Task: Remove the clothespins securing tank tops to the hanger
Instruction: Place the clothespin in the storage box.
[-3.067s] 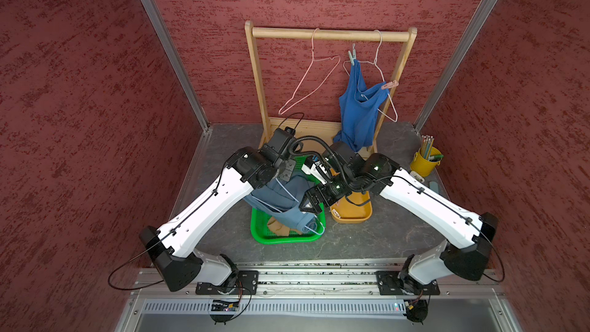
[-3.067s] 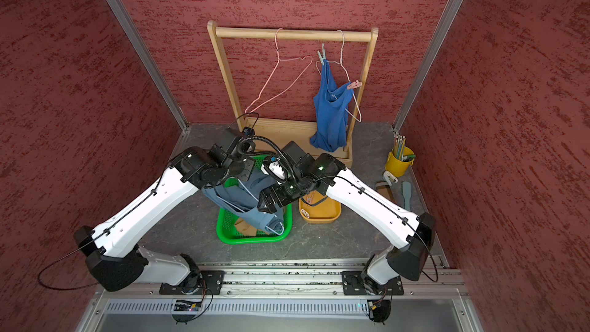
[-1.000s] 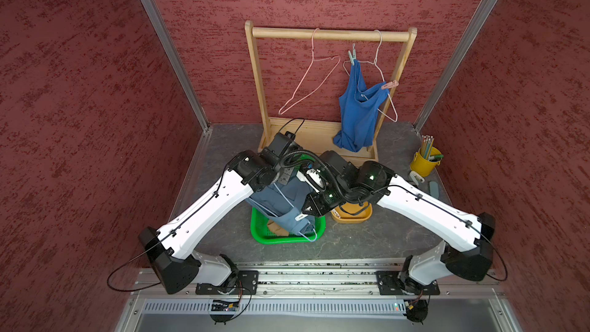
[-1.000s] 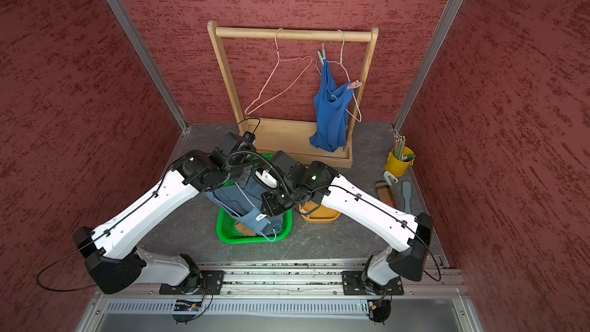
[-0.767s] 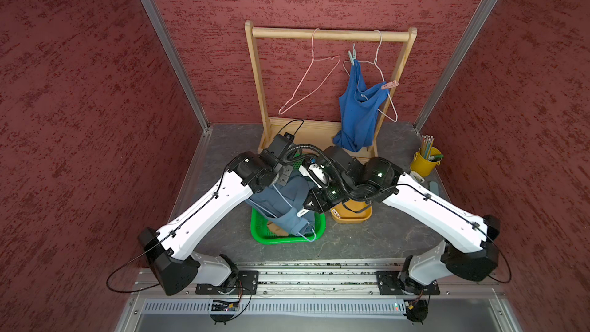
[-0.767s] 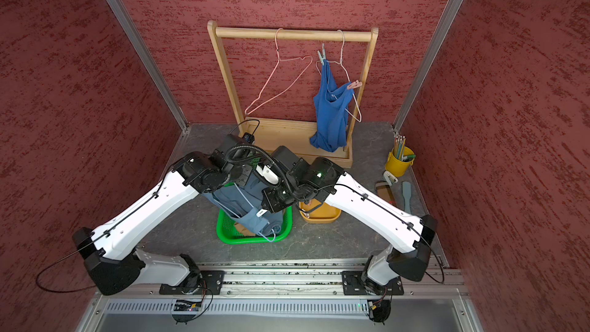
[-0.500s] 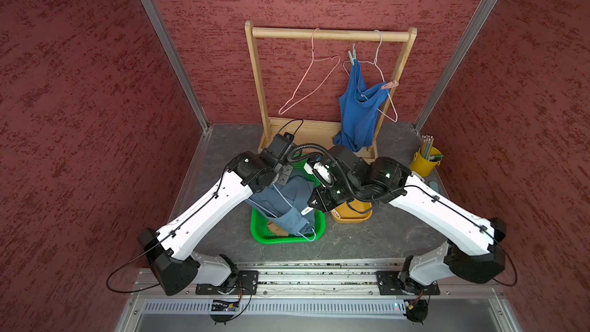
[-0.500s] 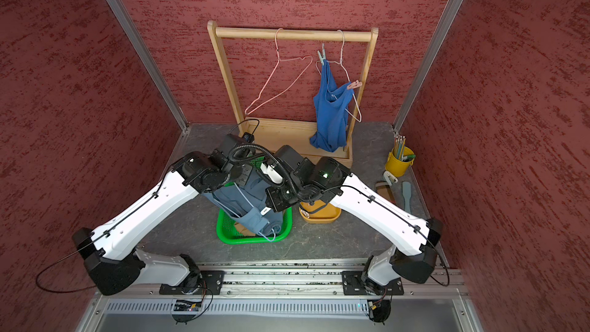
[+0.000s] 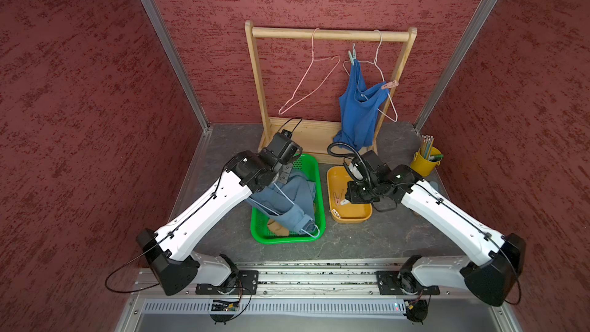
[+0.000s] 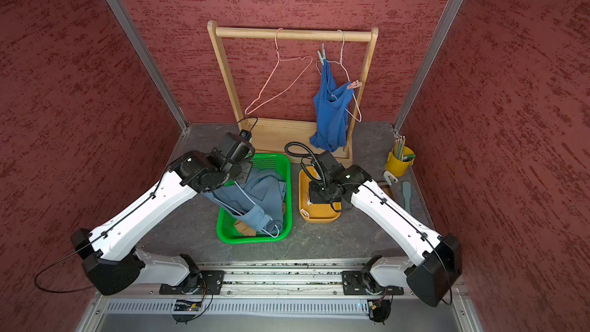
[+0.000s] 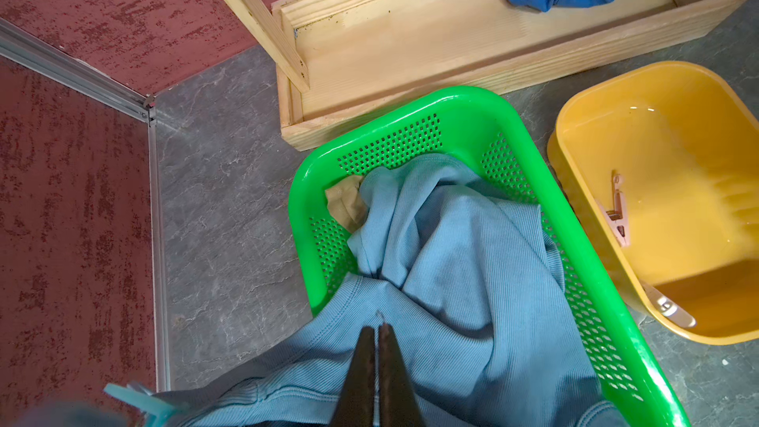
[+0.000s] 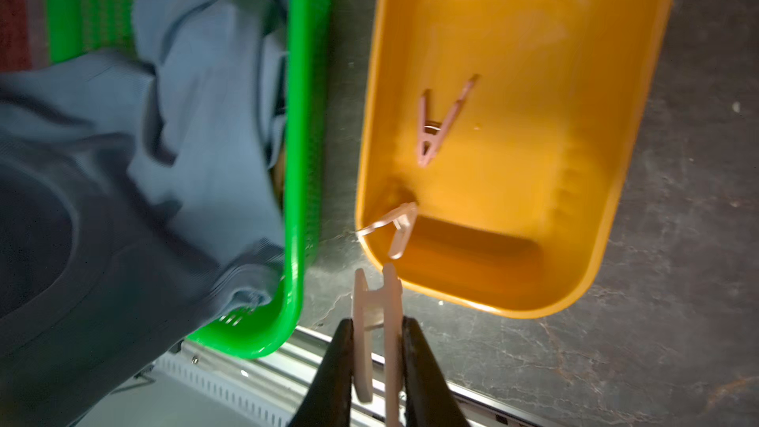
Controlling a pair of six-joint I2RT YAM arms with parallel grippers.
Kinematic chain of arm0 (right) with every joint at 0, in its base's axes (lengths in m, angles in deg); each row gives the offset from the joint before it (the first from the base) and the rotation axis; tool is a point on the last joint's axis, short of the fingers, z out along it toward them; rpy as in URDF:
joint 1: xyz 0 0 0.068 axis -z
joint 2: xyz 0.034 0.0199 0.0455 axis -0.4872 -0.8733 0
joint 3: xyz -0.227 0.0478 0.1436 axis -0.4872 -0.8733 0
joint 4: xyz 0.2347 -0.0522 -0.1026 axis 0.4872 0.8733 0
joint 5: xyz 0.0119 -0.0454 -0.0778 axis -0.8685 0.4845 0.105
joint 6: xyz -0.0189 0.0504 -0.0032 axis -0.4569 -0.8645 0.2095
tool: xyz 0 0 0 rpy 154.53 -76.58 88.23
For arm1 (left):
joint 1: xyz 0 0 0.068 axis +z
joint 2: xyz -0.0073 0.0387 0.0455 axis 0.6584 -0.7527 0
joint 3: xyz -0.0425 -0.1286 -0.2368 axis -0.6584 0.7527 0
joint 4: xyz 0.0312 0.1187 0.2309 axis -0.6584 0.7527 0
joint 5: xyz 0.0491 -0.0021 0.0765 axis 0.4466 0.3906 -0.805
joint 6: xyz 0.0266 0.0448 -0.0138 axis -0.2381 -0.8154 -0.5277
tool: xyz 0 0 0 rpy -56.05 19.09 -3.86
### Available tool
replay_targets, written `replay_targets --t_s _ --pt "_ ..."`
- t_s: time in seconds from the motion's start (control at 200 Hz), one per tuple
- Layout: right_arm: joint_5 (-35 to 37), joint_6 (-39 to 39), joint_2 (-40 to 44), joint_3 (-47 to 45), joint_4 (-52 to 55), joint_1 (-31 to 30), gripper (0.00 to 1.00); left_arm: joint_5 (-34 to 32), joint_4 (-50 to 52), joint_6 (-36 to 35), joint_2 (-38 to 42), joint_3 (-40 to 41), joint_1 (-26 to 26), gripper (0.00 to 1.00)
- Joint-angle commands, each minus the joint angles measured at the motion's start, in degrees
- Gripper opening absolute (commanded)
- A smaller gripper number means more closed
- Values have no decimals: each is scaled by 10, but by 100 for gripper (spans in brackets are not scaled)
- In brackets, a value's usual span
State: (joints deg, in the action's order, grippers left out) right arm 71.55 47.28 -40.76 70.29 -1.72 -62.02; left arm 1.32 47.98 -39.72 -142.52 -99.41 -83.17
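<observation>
Yellow tub holds two clothespins; your right gripper pinches a third clothespin above its rim. Beside the tub, your left gripper clamps the white hanger of the grey-blue top, one teal clothespin attached. Behind it, the royal blue top has two.

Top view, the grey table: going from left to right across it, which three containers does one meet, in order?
In a top view: green basket → yellow tub → yellow pencil cup.
</observation>
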Motion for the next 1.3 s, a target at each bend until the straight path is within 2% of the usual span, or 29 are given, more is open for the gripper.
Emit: replay_targets --t_s 0.0,0.125,0.351,0.401,0.441,0.446,0.466,0.501,0.566,0.701,0.791,0.897,1.032,1.157,1.297 --pt "-9 -25 8 -57 -112 37 22 -14 -1 30 1 -21 -9 0" --pt "-9 -37 -23 -100 -171 53 22 -26 2 45 -13 -38 -28 0" --pt "12 -33 -92 -119 -222 58 25 -33 2 55 -38 -54 -58 0" --pt "15 -28 -121 -117 -220 59 34 -39 4 56 -42 -59 -65 0" --pt "18 -25 -126 -113 -215 60 48 -41 5 57 -44 -62 -67 0" --pt "18 -25 -127 -113 -214 60 52 -41 5 57 -44 -63 -68 0" --pt "19 -23 -125 -110 -211 60 60 -42 5 57 -45 -64 -68 0" --pt "23 -24 -116 -104 -206 60 71 -43 5 55 -46 -67 -71 0" --pt "29 -29 -73 -93 -197 60 79 -59 9 35 -54 -79 -86 0" --pt "-34 -24 42 -58 -195 57 79 -107 32 -1 -89 -113 -109 0" --pt "-102 -6 89 -18 -179 48 76 -107 11 -12 -91 -105 -106 0" --pt "-171 16 92 39 -154 7 72 -77 -19 -14 -90 -83 -92 0" --pt "-197 20 71 80 -137 -82 69 -30 -48 -1 -91 -66 -69 0" --pt "-207 2 73 55 -149 -126 68 3 -53 2 -94 -86 -58 0" --pt "-217 -19 89 12 -179 -133 68 9 -50 -2 -97 -104 -55 0"
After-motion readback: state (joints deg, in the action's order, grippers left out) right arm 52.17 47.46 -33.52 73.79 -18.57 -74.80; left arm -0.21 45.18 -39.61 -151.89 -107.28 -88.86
